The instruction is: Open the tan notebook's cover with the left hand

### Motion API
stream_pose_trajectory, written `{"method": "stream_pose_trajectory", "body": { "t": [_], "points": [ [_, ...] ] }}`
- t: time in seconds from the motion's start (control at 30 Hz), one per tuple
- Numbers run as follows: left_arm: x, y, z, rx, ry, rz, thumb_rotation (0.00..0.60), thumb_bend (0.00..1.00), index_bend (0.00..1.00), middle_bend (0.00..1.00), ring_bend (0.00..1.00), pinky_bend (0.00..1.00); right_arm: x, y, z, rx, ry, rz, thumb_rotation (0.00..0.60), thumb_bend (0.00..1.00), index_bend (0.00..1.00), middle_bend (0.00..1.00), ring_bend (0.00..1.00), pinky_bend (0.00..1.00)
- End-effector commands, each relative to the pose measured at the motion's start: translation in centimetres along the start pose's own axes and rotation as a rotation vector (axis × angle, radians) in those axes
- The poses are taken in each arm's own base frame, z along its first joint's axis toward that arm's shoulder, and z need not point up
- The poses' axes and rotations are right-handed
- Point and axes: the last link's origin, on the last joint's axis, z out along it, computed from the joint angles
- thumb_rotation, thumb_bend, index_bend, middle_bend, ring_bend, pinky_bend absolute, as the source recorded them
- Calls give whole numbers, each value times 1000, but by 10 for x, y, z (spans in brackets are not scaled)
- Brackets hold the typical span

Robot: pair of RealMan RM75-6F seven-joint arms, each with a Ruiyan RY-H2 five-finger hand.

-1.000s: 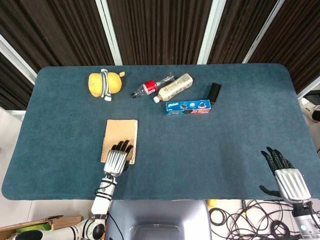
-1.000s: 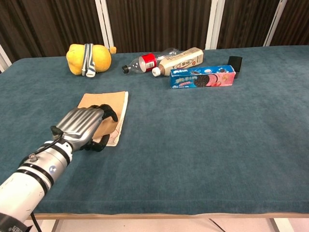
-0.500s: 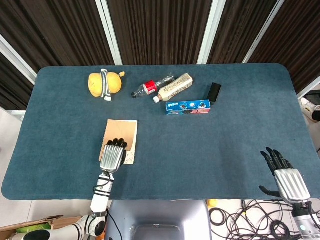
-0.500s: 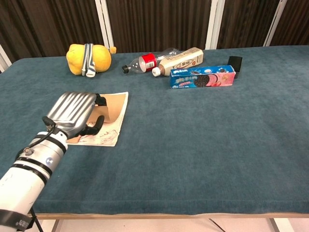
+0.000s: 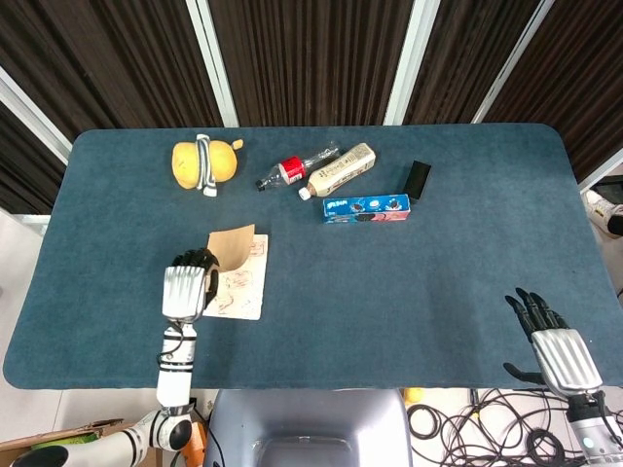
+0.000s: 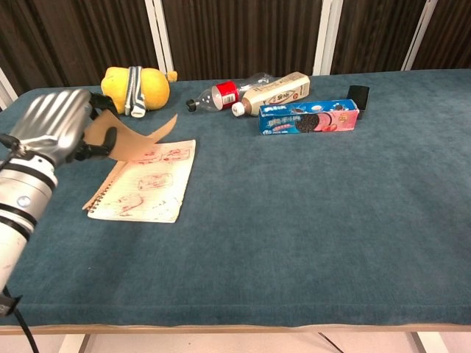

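The tan notebook [image 5: 239, 281] [image 6: 147, 184] lies at the table's front left, and its first page with red drawings shows. Its tan cover [image 5: 231, 244] [image 6: 142, 137] is lifted and curled over the spine side. My left hand [image 5: 187, 284] [image 6: 57, 126] holds the cover's edge up above the page, fingers curled around it. My right hand [image 5: 551, 342] hangs off the table's front right corner, fingers spread, holding nothing; the chest view does not show it.
Along the back of the blue table [image 5: 467, 243] lie a yellow plush toy [image 5: 204, 161], a clear bottle with a red label [image 5: 292, 167], a tan bottle [image 5: 341, 168], a blue cookie box [image 5: 366, 207] and a small black box [image 5: 418, 179].
My left hand has moved left and up off the notebook, taking the tan cover with it. The cover has swung up and the drawn page is uncovered. The right hand has stayed still.
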Motion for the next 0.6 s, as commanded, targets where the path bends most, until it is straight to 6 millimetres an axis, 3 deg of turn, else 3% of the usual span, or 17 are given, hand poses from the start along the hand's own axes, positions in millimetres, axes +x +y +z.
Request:
{"method": "stream_pose_trajectory", "body": {
  "t": [0.03, 0.4, 0.6],
  "points": [
    [10, -20, 7, 77, 21, -13, 600, 545, 680, 435, 385, 521, 0, 0, 0, 0, -2, -2, 600, 0, 0, 0, 0, 236],
    [2, -95, 21, 322, -48, 52, 600, 544, 681, 438, 386, 523, -2, -1, 3, -6, -21, -7, 600, 0, 0, 0, 0, 236],
    [-4, -123, 22, 418, -59, 69, 600, 544, 681, 438, 386, 523, -3, -1, 5, -9, -32, -9, 600, 0, 0, 0, 0, 236]
  ]
}}
